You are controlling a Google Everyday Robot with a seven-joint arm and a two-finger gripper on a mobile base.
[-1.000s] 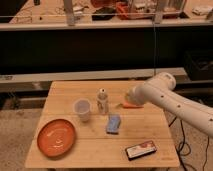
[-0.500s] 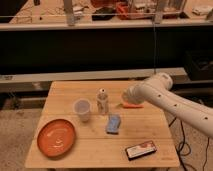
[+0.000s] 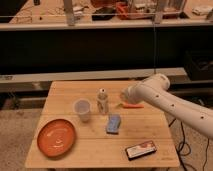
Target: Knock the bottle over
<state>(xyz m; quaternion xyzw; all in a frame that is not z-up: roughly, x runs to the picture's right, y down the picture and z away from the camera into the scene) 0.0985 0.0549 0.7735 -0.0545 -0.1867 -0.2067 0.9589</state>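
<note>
Bottle point(image 3: 102, 101) upright, cup point(image 3: 82, 110) just beside it. Pincer point(image 3: 124, 95) clenched, empty, near bottle opposite the cup, likely set for a sideways shove.

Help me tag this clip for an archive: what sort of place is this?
Probably a robotics lab or workshop: a cluttered metal rack behind, loose cables on the floor, and a small light wooden table of test items. The robot's shut hand hovers beside the slim clear plastic bottle.
</note>
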